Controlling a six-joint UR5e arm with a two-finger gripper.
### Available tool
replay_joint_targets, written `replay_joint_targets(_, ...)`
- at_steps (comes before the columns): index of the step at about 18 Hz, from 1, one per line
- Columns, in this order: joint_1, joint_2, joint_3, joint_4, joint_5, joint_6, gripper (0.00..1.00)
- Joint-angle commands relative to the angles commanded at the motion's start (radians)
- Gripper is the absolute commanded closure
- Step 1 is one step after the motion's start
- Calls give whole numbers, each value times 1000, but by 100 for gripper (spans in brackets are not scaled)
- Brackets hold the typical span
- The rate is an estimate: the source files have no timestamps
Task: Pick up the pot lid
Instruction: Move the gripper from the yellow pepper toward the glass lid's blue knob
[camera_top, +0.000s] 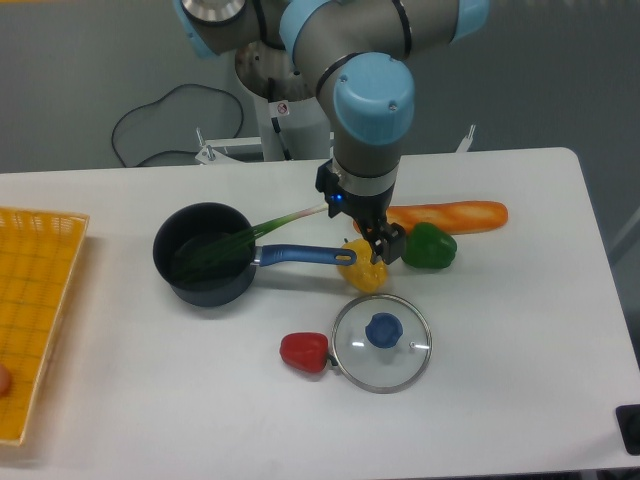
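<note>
We see the gripper (362, 228) with its fingers spread, pointing down around the far side of the yellow bell pepper (366, 270), though we cannot tell how high it sits. Just beside the pepper ends the blue handle of the black saucepan (205, 292), which stands open towards the far left of the worktop (500, 400). In the pan lies the dark leafy part of a leek (215, 252); its pale stem leans out over the rim towards the gripper.

From the yellow pepper towards the near edge we find the glass pot lid (360, 372), lying flat with its blue knob (384, 330) up, right of the worktop's middle. The red pepper (304, 352) crowds its left side, stem at the rim, and the yellow one sits close to its far rim. A green pepper (430, 247) lies right of the gripper, and beyond it, nearer the far edge, a baguette (455, 216), partly hidden by the gripper.

Along the left side is a yellow basket (40, 250), cut off by our view, with a reddish-brown item (4, 380) in it. A dark object (628, 425) shows at the near right corner.

We count one pan, one basket, one lid, three peppers, one baguette and one leek.
</note>
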Motion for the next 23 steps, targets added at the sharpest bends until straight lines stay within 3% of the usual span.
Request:
replay_joint_targets(6,-8,-2,-27,2,-9,40,0)
replay_joint_targets(11,-2,5,-124,126,-43,38,0)
replay_joint_targets(18,-11,-6,-120,140,-43,-54,0)
replay_joint_targets(23,-46,-67,-98,198,-35,-60,0)
